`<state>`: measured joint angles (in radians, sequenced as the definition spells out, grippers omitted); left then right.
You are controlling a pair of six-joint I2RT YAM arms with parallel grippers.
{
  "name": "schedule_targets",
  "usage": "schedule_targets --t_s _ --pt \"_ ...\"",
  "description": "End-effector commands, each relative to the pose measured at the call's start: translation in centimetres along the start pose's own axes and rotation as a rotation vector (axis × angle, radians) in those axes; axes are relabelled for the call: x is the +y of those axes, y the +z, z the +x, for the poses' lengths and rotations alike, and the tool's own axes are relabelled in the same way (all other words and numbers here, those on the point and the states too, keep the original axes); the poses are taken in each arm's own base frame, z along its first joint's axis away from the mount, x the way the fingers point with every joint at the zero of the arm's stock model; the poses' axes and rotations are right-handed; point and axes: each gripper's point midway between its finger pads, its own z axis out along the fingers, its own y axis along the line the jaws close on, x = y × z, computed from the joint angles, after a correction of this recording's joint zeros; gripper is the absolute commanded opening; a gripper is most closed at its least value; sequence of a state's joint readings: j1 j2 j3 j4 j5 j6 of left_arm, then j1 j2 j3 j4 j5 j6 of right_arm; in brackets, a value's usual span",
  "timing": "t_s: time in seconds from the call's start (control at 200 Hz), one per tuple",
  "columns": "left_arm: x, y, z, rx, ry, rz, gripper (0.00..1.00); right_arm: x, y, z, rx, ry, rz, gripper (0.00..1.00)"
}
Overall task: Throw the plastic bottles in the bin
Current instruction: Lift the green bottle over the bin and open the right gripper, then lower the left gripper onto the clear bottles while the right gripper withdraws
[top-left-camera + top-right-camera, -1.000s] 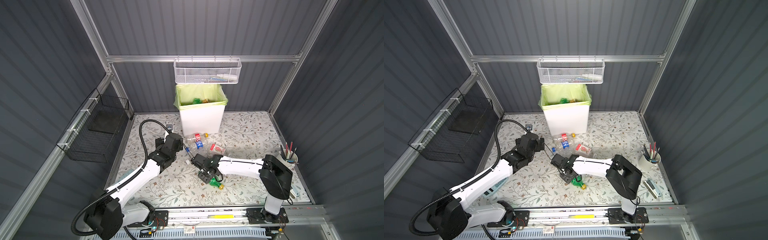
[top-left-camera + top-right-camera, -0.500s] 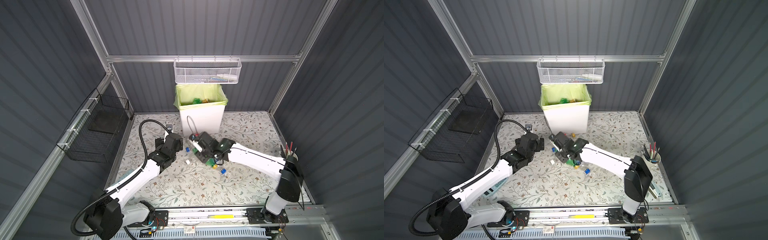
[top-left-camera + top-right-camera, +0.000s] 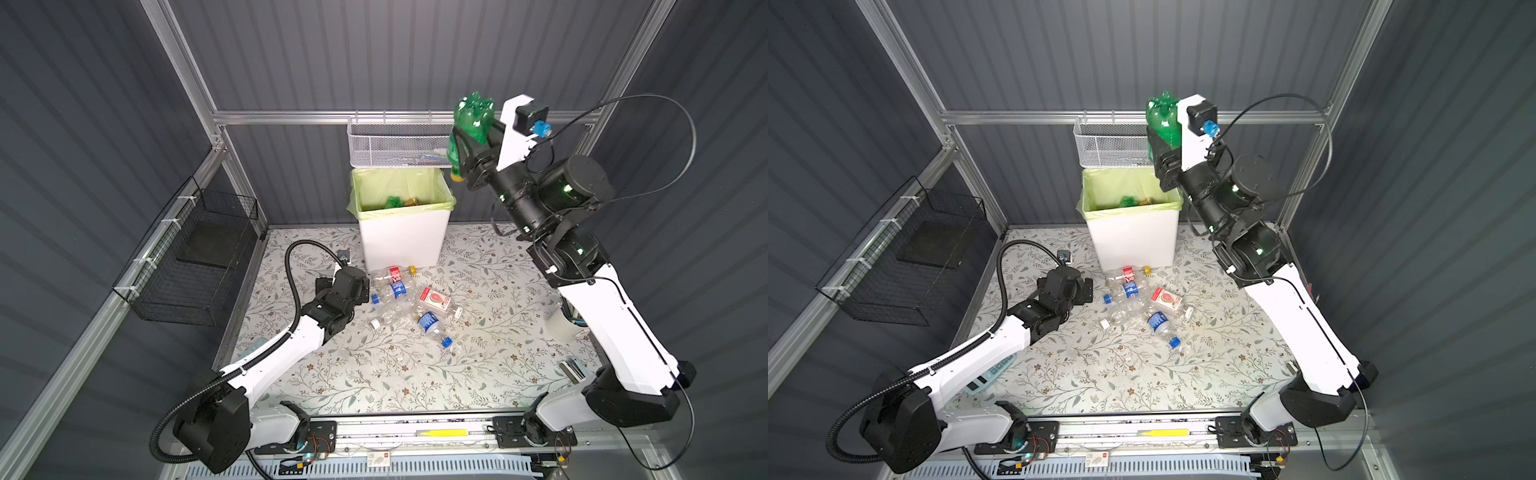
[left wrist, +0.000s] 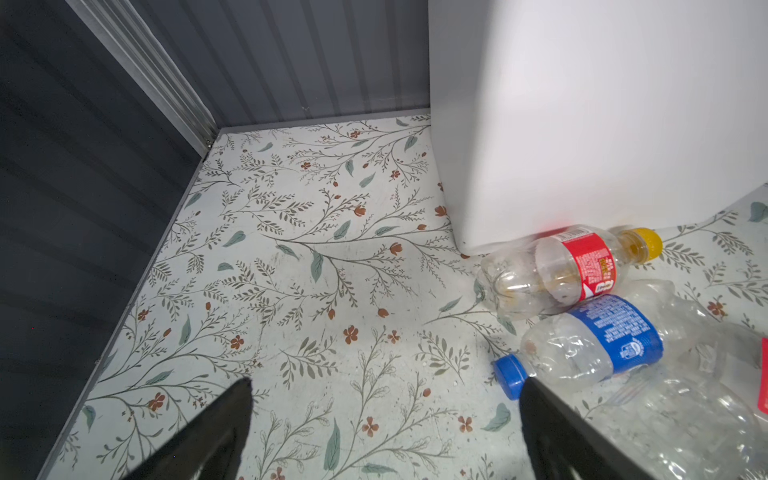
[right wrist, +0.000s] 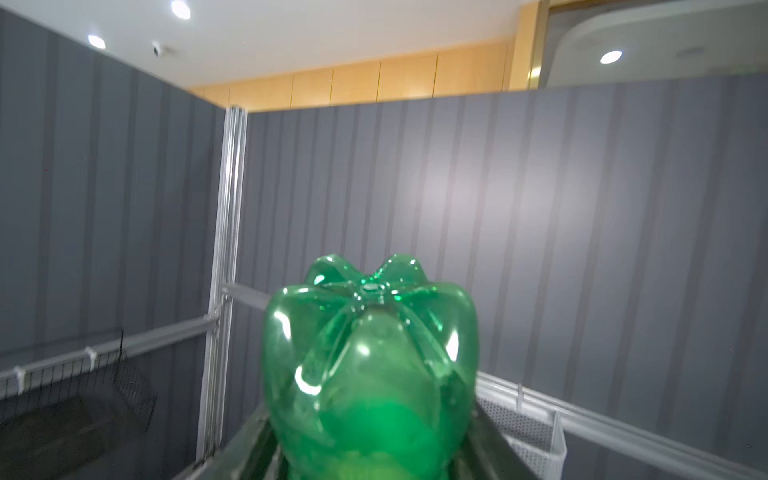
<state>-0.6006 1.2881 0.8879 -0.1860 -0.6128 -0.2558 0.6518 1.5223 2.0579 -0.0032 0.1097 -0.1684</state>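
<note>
Right arm is raised high. Right claw is clamped on a green bottle, held base up with its yellow cap pointing down. In both top views the bottle shows against the right end of the white mesh basket, above the right rear corner of the bin. Cannot tell whether it hangs over the opening. In the right wrist view its petal-shaped base fills the lower middle.

The bin stands at the back of the desk, liner folded over its rim. A second green bottle lies inside.

Left arm is low. Left claw is apart, with nothing between its fingers, near the loose bottles. The blue-label bottle lies just beside one finger, blue cap toward it. The red-label bottle, yellow-capped, touches the bin's foot. Further forward lie a crushed clear bottle, a watermelon-label bottle and a blue-capped bottle.
</note>
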Motion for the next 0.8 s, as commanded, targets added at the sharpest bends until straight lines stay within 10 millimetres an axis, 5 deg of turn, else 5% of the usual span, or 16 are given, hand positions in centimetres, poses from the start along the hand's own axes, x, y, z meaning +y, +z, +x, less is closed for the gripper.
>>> schedule_targets --t_s 0.0,0.135,0.22,0.29,0.52,0.795 --pt "-1.0 0.4 0.3 0.016 0.012 0.045 1.0 1.4 4.4 8.5 0.136 0.129 -0.069 0.53" --pt "-1.6 0.5 0.4 0.036 0.025 0.065 1.0 1.9 8.1 19.1 0.397 0.234 -0.094 0.61" --pt "-1.6 0.5 0.5 0.045 0.029 0.07 1.0 1.5 9.3 21.4 0.463 0.26 -0.07 0.76" --pt "-1.5 0.4 0.7 0.049 0.028 0.065 1.0 1.0 9.7 19.3 0.418 0.261 -0.065 0.92" --pt "-1.6 0.0 0.6 0.05 0.024 0.083 1.0 -2.1 6.6 10.4 0.248 0.197 0.039 0.99" --pt "-2.5 -0.1 -0.6 0.035 0.053 0.121 1.0 -4.6 2.8 11.6 0.31 0.131 0.135 0.99"
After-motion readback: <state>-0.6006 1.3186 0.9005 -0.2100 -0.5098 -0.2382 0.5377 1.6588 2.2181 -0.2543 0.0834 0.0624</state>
